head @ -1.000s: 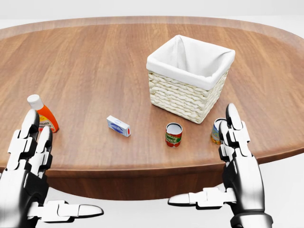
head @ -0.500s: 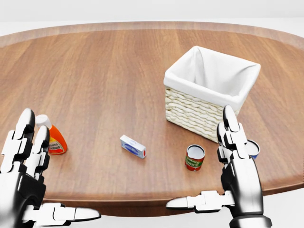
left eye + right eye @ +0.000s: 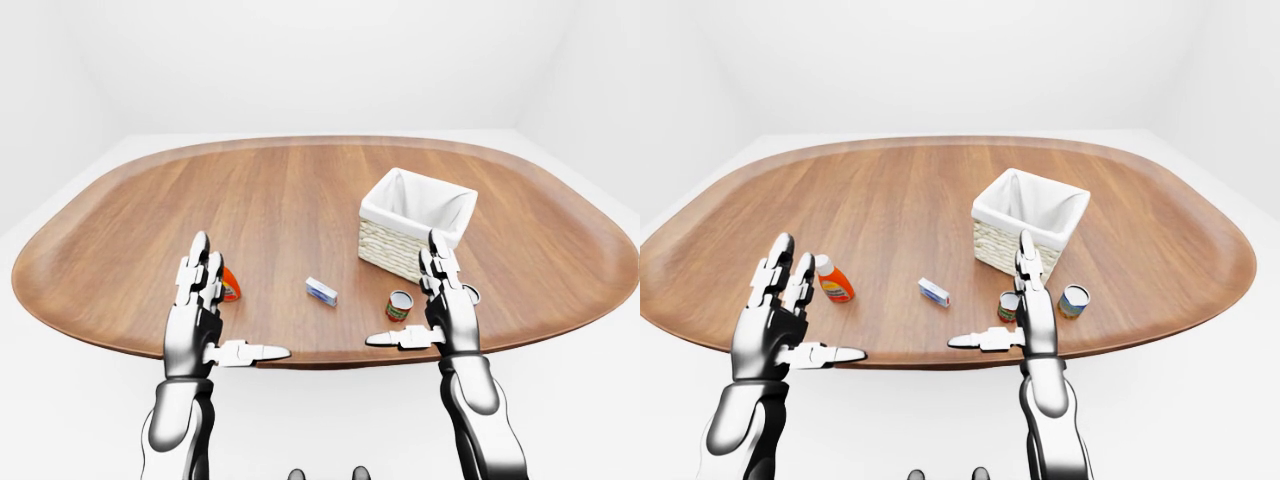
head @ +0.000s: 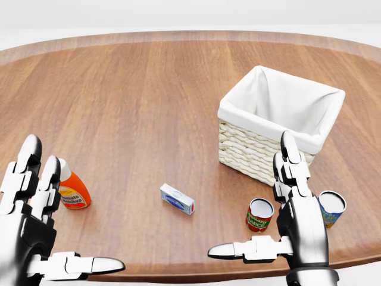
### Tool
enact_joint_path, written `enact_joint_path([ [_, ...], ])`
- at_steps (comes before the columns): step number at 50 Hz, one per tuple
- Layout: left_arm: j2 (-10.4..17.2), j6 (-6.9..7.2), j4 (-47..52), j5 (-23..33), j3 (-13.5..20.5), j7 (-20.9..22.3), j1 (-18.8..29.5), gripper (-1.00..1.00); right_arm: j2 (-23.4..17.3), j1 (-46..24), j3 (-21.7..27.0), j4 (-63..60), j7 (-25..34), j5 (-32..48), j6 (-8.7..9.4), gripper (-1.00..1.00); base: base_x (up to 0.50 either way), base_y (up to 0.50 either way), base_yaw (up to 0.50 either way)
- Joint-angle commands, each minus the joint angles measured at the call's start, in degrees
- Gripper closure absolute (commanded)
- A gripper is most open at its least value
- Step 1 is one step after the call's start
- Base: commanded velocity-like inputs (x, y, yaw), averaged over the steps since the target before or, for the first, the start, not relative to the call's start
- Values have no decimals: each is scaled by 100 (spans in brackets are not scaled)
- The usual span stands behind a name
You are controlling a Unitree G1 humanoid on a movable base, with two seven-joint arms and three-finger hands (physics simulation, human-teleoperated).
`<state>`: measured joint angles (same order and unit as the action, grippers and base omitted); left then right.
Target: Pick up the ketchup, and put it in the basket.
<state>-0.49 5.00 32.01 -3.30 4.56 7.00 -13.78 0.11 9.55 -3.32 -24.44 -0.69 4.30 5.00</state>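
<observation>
The ketchup (image 4: 73, 192) is an orange bottle with a white cap. It stands on the wooden table (image 4: 137, 101) at the left of the head view, just right of my left fingers. The wicker basket (image 4: 249, 152) with a white liner stands at the right, open and empty. My left hand (image 4: 74, 215) is open above the table's near edge, beside the ketchup and apart from it. My right hand (image 4: 252, 192) is open below the basket, fingers up and thumb pointing left, holding nothing.
A small white and blue box (image 4: 177, 199) lies between the ketchup and the basket. A red can (image 4: 259, 214) and a blue and yellow can (image 4: 331, 208) stand below the basket, either side of my right hand. The table's near edge (image 4: 172, 275) runs along the bottom.
The whole picture has shifted down and to the right, so the camera has moved nearer the table. Both hands stay open in the same pose.
</observation>
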Motion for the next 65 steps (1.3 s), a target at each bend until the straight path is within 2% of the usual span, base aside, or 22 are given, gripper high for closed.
enact_joint_path([
  [1, 1, 0, -46, -29, 40, -23, 50, -100, -3, 2, -25, -9, -30, 13, 0, -100, 0, 0, 0],
  [18, -13, 0, 56, -83, 55, 12, -23, -100, -28, 120, -85, -236, 78, -41, 0, -100, 0, 0, 0],
  [39, -15, 0, 28, -117, 112, 5, 16, -100, -8, 112, -125, -241, 42, -12, 0, -100, 49, 0, 0],
  [53, -22, 0, 135, -136, 130, 19, -33, -100, -32, 145, -153, -243, 57, 4, 0, -100, 0, 0, 0],
  [57, -25, 0, 196, -159, 207, 6, -32, -100, -33, 151, -167, -251, 62, 13, 0, -100, 0, 0, 0],
  [65, -26, 0, 335, -233, 583, -8, 85, -100, -37, 181, -172, -308, 71, 0, 0, -100, 0, 0, 0],
])
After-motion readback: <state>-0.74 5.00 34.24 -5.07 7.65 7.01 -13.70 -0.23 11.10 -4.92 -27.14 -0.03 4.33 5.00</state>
